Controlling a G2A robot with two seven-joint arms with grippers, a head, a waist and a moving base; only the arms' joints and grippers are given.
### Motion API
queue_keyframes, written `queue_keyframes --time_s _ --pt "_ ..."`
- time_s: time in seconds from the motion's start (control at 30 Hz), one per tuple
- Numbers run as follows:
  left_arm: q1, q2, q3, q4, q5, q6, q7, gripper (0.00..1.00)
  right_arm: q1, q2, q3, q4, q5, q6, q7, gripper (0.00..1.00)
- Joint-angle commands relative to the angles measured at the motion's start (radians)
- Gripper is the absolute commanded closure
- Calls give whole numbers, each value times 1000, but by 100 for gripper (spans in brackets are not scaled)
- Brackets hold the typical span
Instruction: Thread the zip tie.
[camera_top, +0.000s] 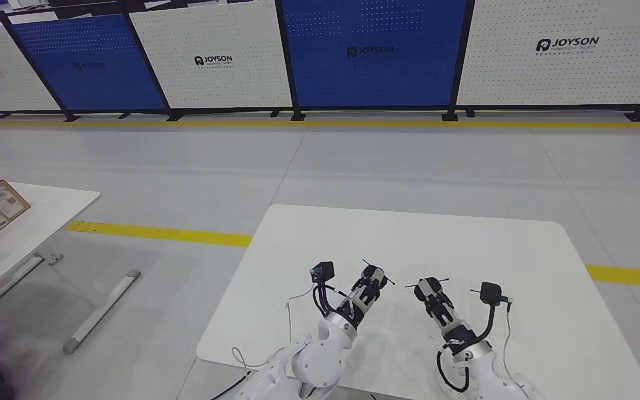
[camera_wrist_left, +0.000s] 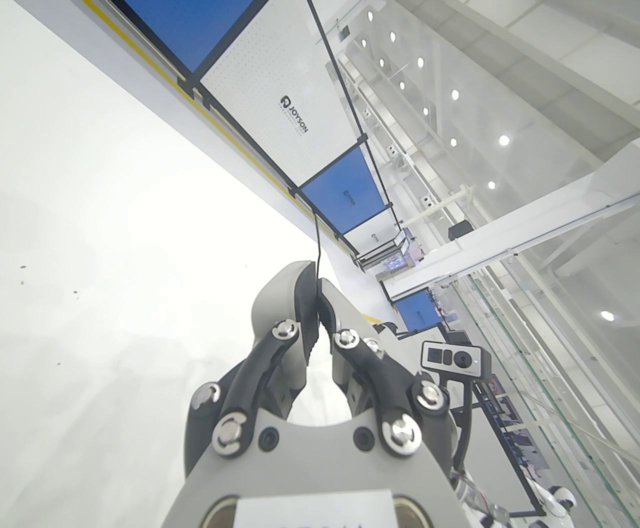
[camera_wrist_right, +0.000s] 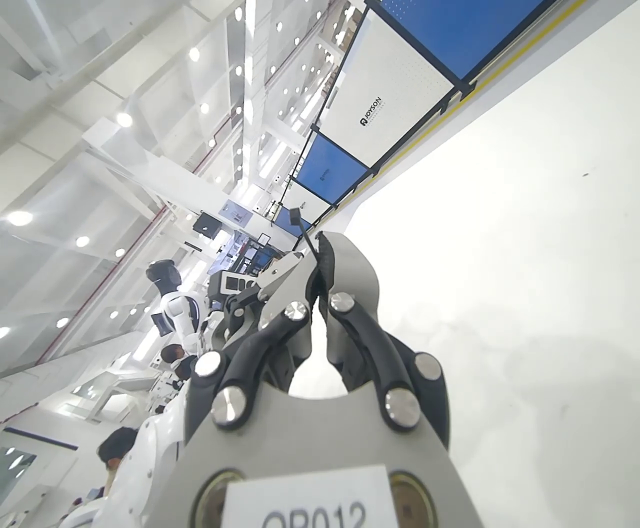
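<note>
One zip tie (camera_wrist_left: 318, 235) shows as a thin tail jutting crosswise from the left gripper (camera_wrist_left: 318, 280), fingers pinched tight on it, and another as a square head (camera_wrist_right: 295, 215) rising from the right gripper (camera_wrist_right: 316, 252), equally clamped. Both grippers hang side by side above the near half of the table (camera_top: 480, 240), just apart; threading looks to hinge on aiming tail at head.

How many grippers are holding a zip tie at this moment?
2. The left gripper pinches one zip tie crosswise; the right gripper pinches another the same way, both over the table.
</note>
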Motion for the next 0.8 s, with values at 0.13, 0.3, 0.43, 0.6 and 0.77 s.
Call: queue_keyframes --time_s 0.13,0.3,0.43,0.6,0.77 --pt "0 0 0 0 0 0 0 100 24 -18 -28 4 -10 70 13 100" --pt "0 0 0 0 0 0 0 100 25 -21 -29 6 -5 71 6 100" --pt "0 0 0 0 0 0 0 100 25 -21 -29 6 -5 71 6 100" --pt "0 0 0 0 0 0 0 100 28 -27 -22 12 -11 91 4 100" --pt "0 0 0 0 0 0 0 100 44 -38 -25 34 0 78 14 100"
